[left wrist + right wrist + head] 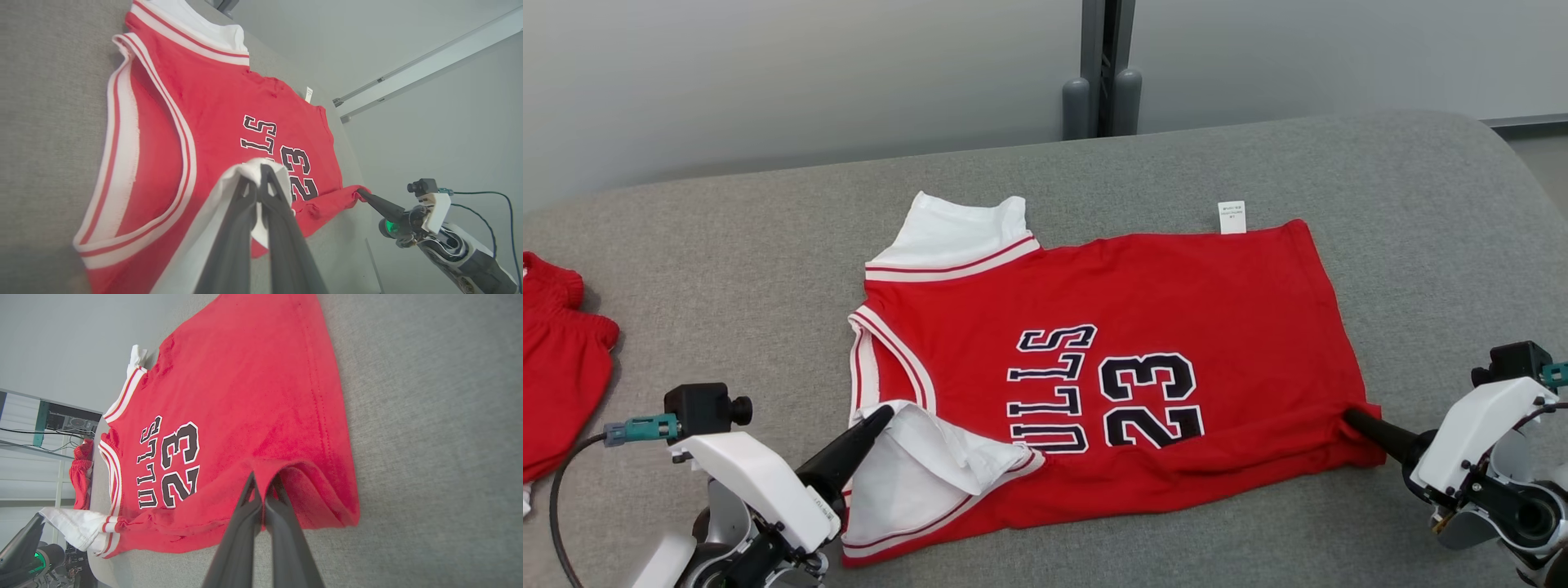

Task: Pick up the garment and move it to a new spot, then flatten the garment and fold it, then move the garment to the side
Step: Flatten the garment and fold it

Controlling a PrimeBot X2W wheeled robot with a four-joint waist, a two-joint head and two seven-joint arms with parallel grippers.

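At the near edge of the bench (pixel 1258 531), both arms have hold of the jersey (pixel 1176 294). The left gripper (pixel 882 415) is pinched tight on the near white sleeve (pixel 923 457), with white cloth bunched around its fingertips. That sleeve sits a bit raised and flopped over the red front. Over to the right, the right gripper (pixel 1349 418) is clamped on the near hem corner (pixel 1364 441), and the red fabric puckers around its tips.

The jersey itself is roughly mid-bench, laid sideways with the collar end toward the left edge and the hem toward the right. The near long side is rumpled and doubled up between the two grippers, and the rest looks pretty flat. The black "23" (pixel 1147 398) faces up, with the lettering beside it partly covered by the sleeve.

Further back, the far white sleeve (pixel 960 233) sticks out toward the far edge, and a little white label (pixel 1232 217) pokes out of the far seam. At the left edge, well apart, there's another red garment (pixel 556 367). Behind the bench a grey post (pixel 1103 73) stands against a pale wall.
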